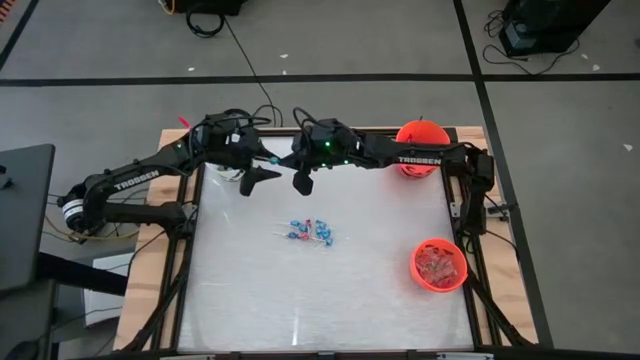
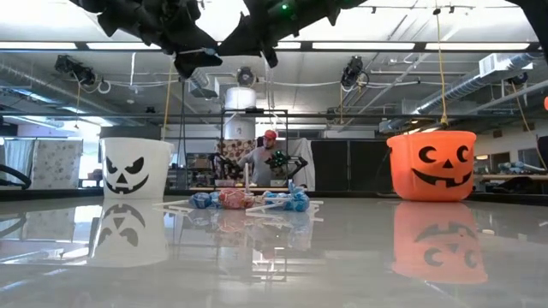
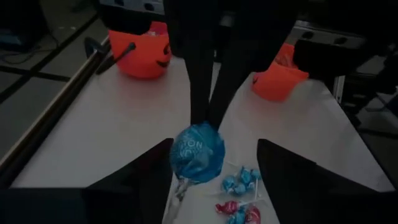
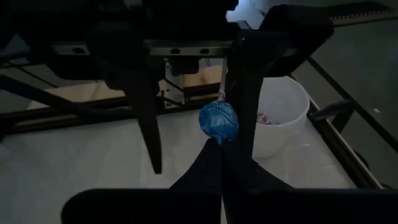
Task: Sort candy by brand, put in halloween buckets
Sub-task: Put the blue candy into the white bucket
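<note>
Pinching a blue lollipop point(image 3: 196, 153) by its round head, the right gripper point(image 1: 303, 183) has its fingers squeezed tight, and the left gripper point(image 1: 254, 180) faces it with its fingers spread wide on each side of the sweet, not touching it. Below them, a little pile of candy point(image 1: 309, 233) lies in the middle of the shiny white table point(image 1: 250, 290). A white bucket point(image 2: 135, 168) and two orange buckets point(image 1: 439, 264) stand near its edges, and a person point(image 2: 261, 159) sits far back in the big room.
</note>
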Robot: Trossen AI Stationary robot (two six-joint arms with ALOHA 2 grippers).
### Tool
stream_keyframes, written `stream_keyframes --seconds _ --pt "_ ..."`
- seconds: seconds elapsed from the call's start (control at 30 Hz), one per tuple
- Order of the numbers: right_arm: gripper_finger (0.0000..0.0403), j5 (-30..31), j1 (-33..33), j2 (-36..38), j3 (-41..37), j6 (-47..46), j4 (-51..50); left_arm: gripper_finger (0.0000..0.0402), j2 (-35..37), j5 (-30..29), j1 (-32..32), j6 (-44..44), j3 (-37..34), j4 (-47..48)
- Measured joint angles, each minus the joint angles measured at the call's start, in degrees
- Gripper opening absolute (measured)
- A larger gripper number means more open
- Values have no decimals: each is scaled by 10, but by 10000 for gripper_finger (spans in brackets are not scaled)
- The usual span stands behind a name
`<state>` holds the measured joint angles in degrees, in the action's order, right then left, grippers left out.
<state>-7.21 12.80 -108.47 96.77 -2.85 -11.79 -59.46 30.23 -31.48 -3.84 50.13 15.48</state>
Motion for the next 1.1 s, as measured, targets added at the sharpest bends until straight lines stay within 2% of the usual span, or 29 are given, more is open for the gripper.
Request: stream_keyframes --seconds 0.23,0.4,0.63,0.93,1.1 --pt "2 0 0 0 0 0 -16 196 0 -2 -24 44 0 -37" --pt "2 0 0 0 0 0 -15 171 1 31 -47 60 0 -27" --pt "2 0 0 0 0 0 -8 134 1 48 -49 71 0 -8" --pt "2 0 0 0 0 0 -7 110 1 50 -49 73 0 -9" --pt "35 -13 1 0 0 -13 -10 79 1 52 -50 73 0 -8"
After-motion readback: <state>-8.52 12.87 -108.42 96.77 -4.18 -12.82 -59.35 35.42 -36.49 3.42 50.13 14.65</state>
